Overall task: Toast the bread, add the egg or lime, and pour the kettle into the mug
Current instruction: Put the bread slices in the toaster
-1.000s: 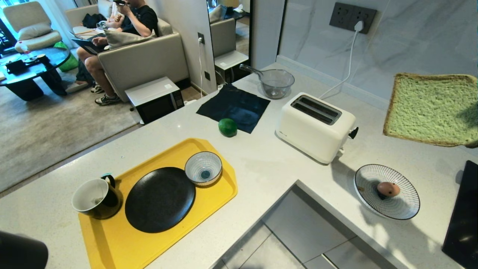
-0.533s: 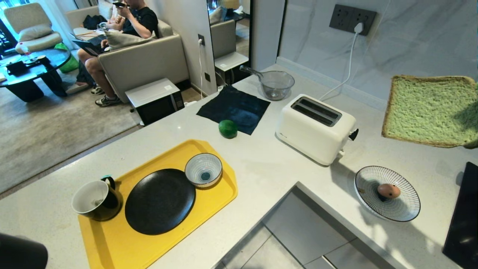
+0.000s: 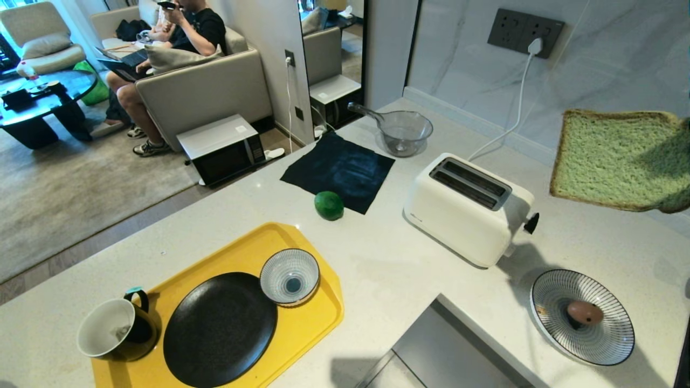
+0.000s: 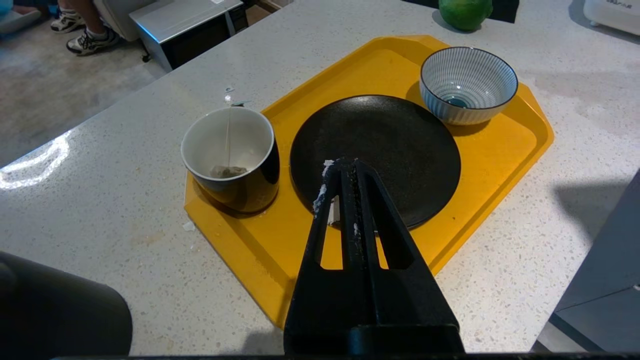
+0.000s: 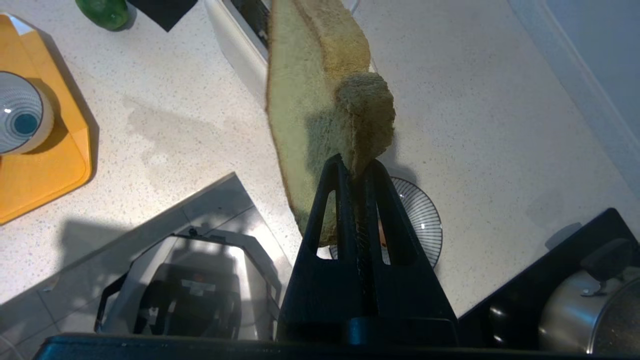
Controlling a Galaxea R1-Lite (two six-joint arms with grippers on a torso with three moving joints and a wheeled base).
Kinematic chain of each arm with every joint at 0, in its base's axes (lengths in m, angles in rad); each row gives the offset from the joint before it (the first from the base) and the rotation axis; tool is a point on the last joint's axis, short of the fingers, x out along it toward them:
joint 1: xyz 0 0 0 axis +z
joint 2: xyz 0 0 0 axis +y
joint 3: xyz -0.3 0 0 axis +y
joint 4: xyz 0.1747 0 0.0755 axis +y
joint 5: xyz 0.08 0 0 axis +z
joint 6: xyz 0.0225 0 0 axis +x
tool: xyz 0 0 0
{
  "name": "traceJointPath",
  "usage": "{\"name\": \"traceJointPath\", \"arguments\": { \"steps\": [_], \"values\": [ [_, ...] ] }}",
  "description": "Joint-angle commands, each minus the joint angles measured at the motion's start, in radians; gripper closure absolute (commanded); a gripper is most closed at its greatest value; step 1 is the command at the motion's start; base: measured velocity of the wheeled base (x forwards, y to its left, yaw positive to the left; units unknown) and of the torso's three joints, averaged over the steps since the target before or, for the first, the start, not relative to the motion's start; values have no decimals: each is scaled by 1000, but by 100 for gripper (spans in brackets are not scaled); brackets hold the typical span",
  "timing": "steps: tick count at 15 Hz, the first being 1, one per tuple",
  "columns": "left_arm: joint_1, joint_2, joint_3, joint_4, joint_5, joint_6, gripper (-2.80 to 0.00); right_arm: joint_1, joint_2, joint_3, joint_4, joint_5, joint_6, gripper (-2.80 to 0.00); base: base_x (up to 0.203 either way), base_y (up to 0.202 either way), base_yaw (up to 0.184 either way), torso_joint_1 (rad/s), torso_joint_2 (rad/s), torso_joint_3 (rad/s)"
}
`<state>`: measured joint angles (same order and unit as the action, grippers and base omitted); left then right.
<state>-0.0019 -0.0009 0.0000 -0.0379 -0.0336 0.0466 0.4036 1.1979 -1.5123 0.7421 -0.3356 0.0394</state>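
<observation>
toasting step in hand: bread pinched by right gripper; toaster at nine o'clock; lowering into a slot required.

Marble wall, beige sofa, grey carpet, daylight.

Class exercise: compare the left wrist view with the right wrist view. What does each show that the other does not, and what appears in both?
Only the left wrist view: the mug with a teabag inside, the black plate, and the left gripper, jaws shut and empty.

Only the right wrist view: the bread pinched in the right gripper, the toaster, the striped plate, and a steel pot.

Both: the yellow tray, the striped bowl, the lime.
</observation>
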Motion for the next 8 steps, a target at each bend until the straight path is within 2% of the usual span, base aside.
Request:
{"name": "traceJointPath", "arguments": {
  "steps": [1, 8],
  "values": [
    [0, -1, 17, 0, 0, 1, 0, 0, 2, 4, 5, -2, 1, 0, 0, 0, 0, 0, 0, 0],
    [0, -1, 17, -2, 1, -4, 0, -2, 64, -36, 5, -3, -16, 0, 0, 0, 0, 0, 0, 0]
  ]
}}
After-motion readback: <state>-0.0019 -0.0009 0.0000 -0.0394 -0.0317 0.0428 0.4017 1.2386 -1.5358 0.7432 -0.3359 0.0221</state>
